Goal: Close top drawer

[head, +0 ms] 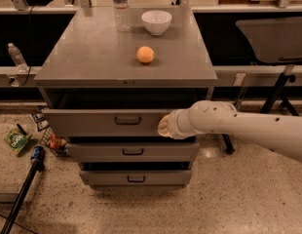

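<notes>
The top drawer point(92, 122) is the widest grey metal drawer of the cabinet, with a small dark bail handle point(128, 120). It stands partly open, with a dark gap showing behind its front panel. My white arm comes in from the right, and the gripper point(164, 126) at its end rests against the right part of the drawer's front. The gripper's tip is in plain view.
The grey cabinet top point(92, 57) bears an orange point(145, 54), a white bowl point(156, 22) and a water bottle point(121, 6). Two narrower drawers point(133, 151) sit below. A green packet point(16, 141) and a black pole point(22, 191) lie on the floor at left.
</notes>
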`<state>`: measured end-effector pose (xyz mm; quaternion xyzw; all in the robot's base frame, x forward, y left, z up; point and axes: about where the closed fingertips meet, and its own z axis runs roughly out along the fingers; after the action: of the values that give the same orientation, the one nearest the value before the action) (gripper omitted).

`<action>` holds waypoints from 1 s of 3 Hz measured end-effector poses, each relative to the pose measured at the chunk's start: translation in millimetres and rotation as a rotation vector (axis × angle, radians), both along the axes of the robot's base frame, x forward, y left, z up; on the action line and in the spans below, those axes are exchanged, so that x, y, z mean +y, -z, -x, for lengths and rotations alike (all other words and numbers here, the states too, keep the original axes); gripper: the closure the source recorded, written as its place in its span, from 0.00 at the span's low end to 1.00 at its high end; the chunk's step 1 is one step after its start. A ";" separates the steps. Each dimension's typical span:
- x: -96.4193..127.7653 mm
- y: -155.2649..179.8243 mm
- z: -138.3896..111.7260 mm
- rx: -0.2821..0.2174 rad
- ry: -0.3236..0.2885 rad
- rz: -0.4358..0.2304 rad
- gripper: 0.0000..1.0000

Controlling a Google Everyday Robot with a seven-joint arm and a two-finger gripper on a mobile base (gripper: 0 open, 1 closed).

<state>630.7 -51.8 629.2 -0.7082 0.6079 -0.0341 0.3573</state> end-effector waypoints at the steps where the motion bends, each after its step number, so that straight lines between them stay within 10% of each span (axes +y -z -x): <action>1: -4.6 6.1 -12.9 0.000 0.012 0.014 1.00; 3: -8.6 -4.5 -7.4 0.060 -0.008 -0.009 1.00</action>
<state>638.2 -60.4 633.7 -0.7097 0.6157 -0.0083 0.3423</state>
